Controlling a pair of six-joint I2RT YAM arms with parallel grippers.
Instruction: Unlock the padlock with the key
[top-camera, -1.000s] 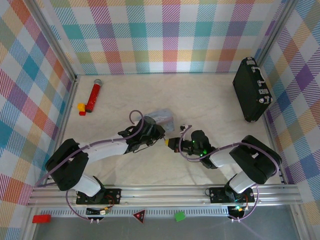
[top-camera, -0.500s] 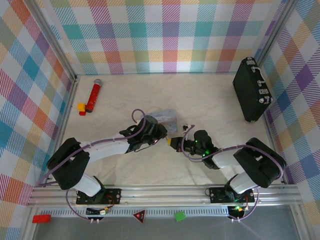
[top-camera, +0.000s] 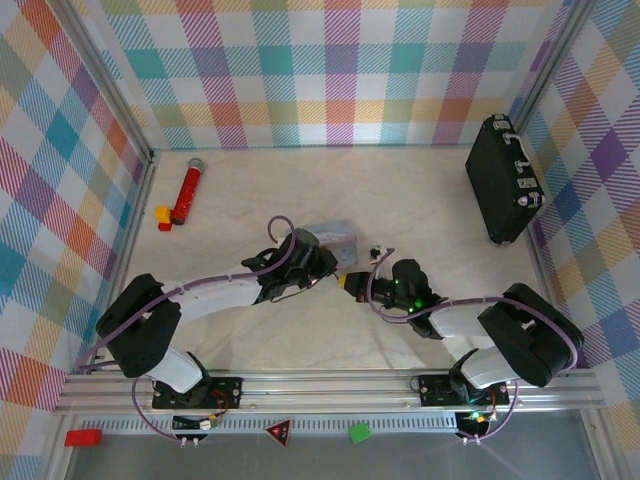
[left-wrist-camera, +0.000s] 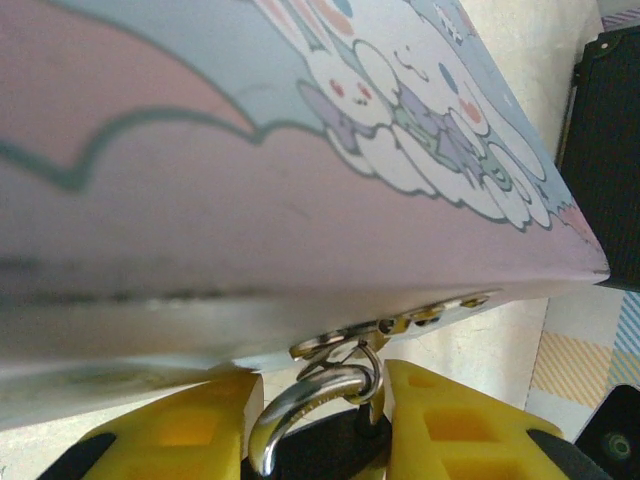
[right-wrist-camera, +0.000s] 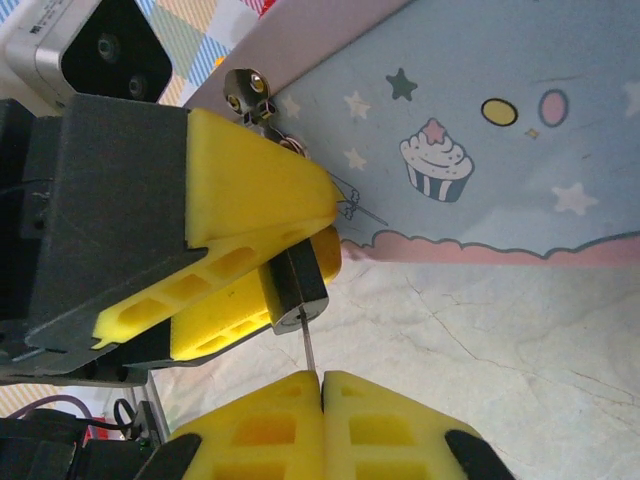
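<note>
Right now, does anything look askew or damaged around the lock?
Nothing stands out: the left gripper clamps the padlock, hooked on the tin, and the right gripper holds the key straight at the keyhole.

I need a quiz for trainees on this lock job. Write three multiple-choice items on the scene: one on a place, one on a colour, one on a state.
1. Where does the briefcase stand?
A. at the far right, by the wall
B. between the arm bases
C. in the far left corner

2. What colour are the fingers of the left tool?
A. red
B. white
C. yellow

3. The right tool is:
A. open, holding nothing
B. shut on the key
C. shut on the briefcase

Answers:
1 A, the top view shows it beside the right wall.
2 C, both wrist views show yellow fingers.
3 B, its fingertips pinch the thin key, which reaches up to the padlock.
</note>
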